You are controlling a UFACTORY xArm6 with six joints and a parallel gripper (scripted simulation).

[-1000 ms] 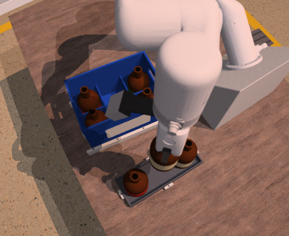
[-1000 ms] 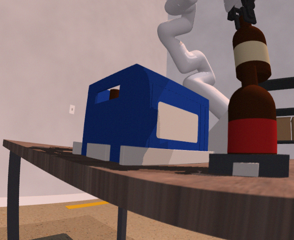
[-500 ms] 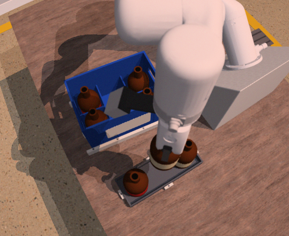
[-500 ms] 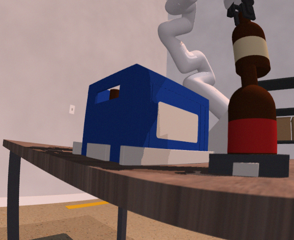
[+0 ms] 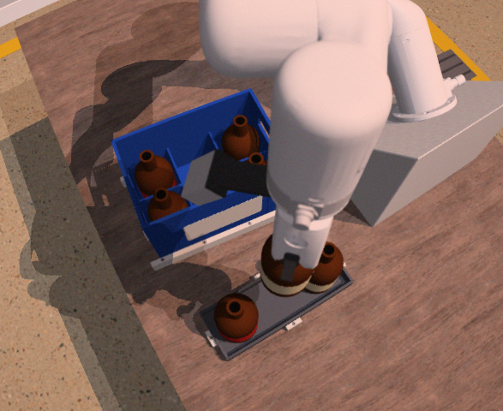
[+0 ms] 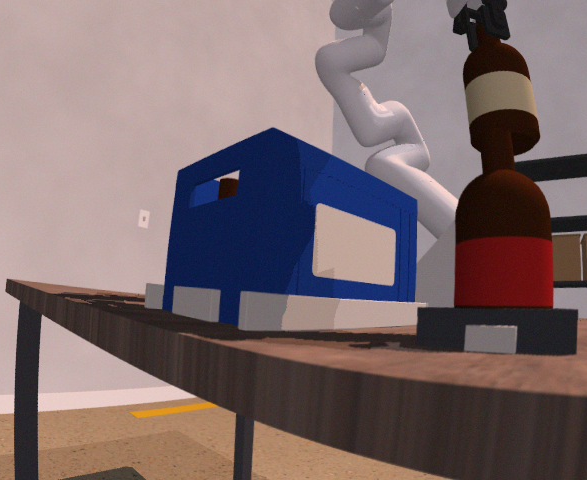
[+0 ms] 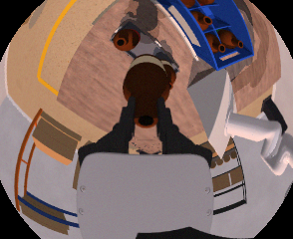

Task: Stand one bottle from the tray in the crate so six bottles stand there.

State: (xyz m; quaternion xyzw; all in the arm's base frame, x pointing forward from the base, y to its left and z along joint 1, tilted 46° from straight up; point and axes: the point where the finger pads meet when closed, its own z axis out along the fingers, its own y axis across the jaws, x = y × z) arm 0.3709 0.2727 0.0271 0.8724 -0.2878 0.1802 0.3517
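Bottles: 1 in hand (image 6: 482,25) | 2 on tray (image 5: 286,309) | 5 visible in crate (image 5: 171,239)

The dark brown wood-grain tabletop (image 5: 419,309) stands on dark legs over a speckled tan floor (image 5: 30,345) marked with yellow lines. Directly on it rests a blue plastic crate (image 5: 224,212) with a pale label panel on its side, seated among light grey corner blocks (image 6: 195,303). Near the crate, apart from it, lies a flat dark grey rectangular tray (image 5: 282,309) with small grey tabs at its edges. A grey box-shaped robot pedestal (image 5: 441,145) sits on the tabletop beside the crate. Arm shadows fall across the wood
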